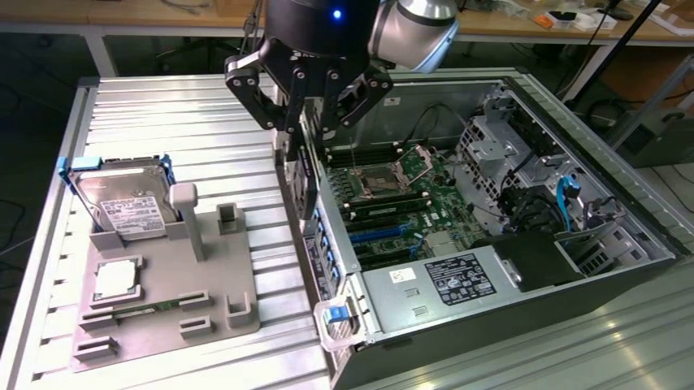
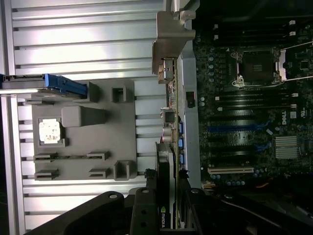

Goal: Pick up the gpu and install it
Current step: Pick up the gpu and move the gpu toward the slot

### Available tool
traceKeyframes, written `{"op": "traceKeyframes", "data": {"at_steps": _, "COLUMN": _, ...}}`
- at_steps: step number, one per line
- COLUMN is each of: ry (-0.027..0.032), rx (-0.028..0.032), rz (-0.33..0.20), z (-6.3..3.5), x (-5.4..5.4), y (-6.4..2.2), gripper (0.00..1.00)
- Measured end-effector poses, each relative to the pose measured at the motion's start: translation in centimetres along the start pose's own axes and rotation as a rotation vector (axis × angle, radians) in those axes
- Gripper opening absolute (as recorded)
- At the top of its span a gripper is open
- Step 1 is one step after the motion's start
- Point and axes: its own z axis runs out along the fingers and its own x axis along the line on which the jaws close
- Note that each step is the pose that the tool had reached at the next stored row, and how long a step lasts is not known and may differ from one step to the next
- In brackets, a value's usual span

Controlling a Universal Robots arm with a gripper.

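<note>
Tool [image 1: 305,122] clenched on the gpu [image 2: 163,166]: card hanging upright, edge-on, over the open computer case [image 1: 607,268] wall, nine o'clock of the motherboard [image 1: 401,203] in the exterior view; grey fixture [image 1: 162,317] on the tabletop [image 1: 162,106].

One gpu [image 2: 165,166], one hard drive [image 1: 125,203], one processor [image 1: 116,278], one computer case [image 1: 509,337]

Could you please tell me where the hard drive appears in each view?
Exterior view: the hard drive stands in the grey fixture, at the exterior view's left of the computer case.
Wrist view: the hard drive lies edge-on with blue rails, at the grey fixture's end beside the silver chip.
Shared landmark: the motherboard's CPU socket.
</note>
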Motion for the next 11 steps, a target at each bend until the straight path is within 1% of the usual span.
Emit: {"op": "traceKeyframes", "data": {"at_steps": 11, "ry": 0.0001, "rx": 0.0001, "rz": 0.0, "z": -0.01, "x": -0.3, "y": 0.01, "gripper": 0.27}}
